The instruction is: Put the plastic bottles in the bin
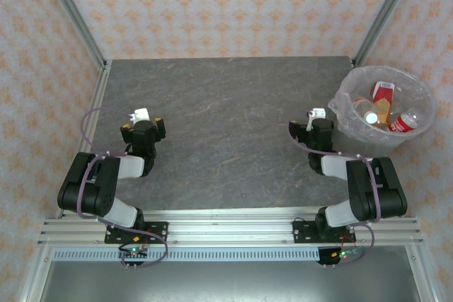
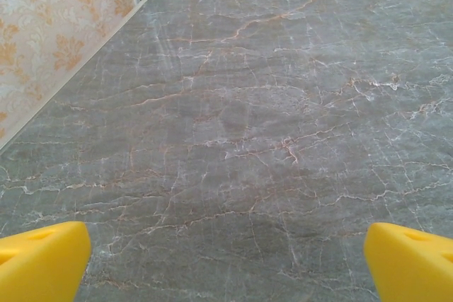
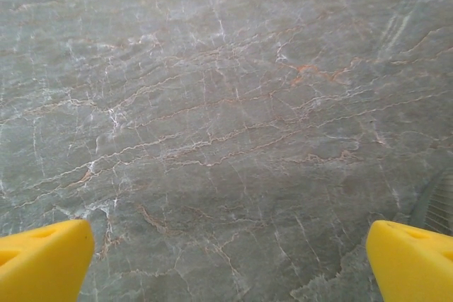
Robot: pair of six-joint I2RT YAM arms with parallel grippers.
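Observation:
The bin [image 1: 346,94], a round pale wastebasket with a clear liner, stands at the table's right edge. Several plastic bottles lie inside it: one with a red label [image 1: 383,91], one with an orange-brown label [image 1: 383,112] and one red-labelled bottle [image 1: 408,122] lying on its side. My right gripper [image 1: 318,124] sits just left of the bin, low over the table. Its yellow fingertips [image 3: 44,259] stand wide apart, open, with bare stone between them [image 3: 228,266]. My left gripper [image 1: 144,126] rests over the table's left part, open and empty [image 2: 226,266].
The dark marbled tabletop [image 1: 226,139] stretches between the two arms. Patterned walls and metal corner posts [image 1: 71,12] enclose the table on three sides. A pale curved edge of the bin [image 3: 437,206] shows at the right of the right wrist view.

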